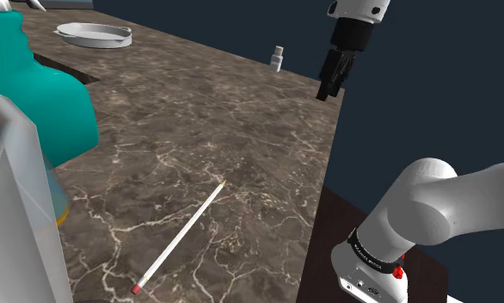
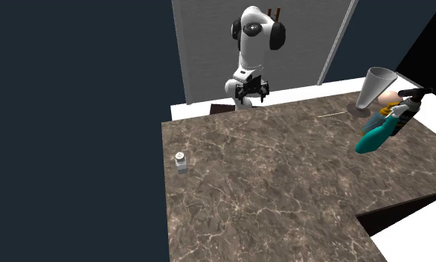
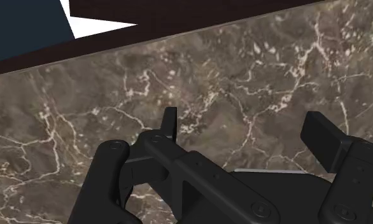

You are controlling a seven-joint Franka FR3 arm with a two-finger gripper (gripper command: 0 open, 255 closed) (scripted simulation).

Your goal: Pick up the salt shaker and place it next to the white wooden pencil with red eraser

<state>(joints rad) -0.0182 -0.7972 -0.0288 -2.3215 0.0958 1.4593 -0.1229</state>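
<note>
Holding the all-black two-finger tool (image 1: pixel 328 89) (image 2: pixel 252 97) (image 3: pixel 244 124) above a corner of the dark brown, white-veined stone tabletop (image 1: pixel 199 120) (image 2: pixel 283 179), spreading its fingers wide and pinching nothing. Showing the small white salt shaker with a grey cap (image 1: pixel 277 58) (image 2: pixel 181 162) standing upright near the tabletop's edge at the second exterior view's left, apart from the tool. Showing the long white pencil with a red eraser (image 1: pixel 181 237) lying flat, well apart from the shaker. Also showing a white oval dish (image 1: pixel 94 34) and a teal bottle (image 1: pixel 35 95).
</note>
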